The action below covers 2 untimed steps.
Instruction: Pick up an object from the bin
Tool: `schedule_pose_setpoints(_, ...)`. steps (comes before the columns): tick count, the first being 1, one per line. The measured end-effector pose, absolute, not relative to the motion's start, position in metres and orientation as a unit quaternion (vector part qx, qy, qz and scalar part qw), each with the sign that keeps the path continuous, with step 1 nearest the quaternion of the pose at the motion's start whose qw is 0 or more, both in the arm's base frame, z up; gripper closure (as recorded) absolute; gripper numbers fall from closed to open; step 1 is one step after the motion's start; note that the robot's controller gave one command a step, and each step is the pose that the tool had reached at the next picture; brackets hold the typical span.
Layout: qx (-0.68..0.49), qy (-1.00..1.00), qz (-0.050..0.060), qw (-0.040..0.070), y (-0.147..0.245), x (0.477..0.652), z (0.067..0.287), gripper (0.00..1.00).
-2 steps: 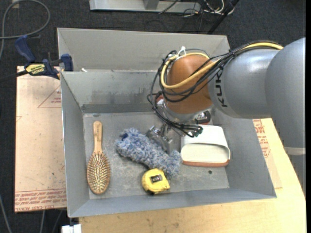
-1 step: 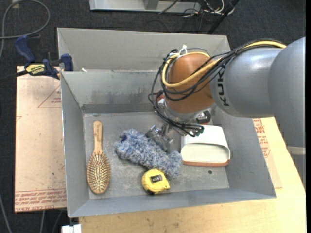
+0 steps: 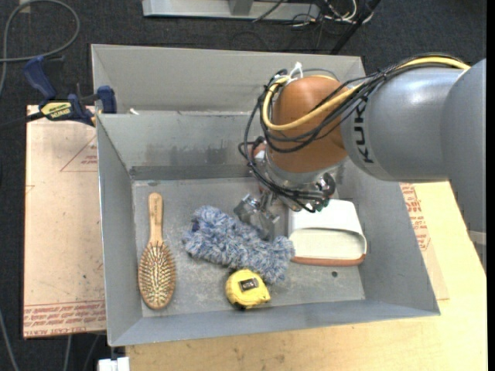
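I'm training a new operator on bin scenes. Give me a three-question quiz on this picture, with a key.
1. True or false: the wooden hairbrush lies at the left side of the bin, with its handle pointing toward the back wall.
2. Fill in: the tape measure by the front edge of the blue-grey shaggy cloth is ___ in colour.
3. Which thing lies nearest the pincer? A) hairbrush B) shaggy cloth C) tape measure

Key: 1 true; 2 yellow; 3 B.
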<state>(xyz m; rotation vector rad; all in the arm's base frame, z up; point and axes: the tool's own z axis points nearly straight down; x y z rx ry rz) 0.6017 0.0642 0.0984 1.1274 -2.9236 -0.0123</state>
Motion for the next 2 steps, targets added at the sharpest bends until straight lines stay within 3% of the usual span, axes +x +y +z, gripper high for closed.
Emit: schedule_pose_setpoints(2, 0.359, -0.933, -0.004, 0.003, 0.065, 0.603, 0.133, 1.0)
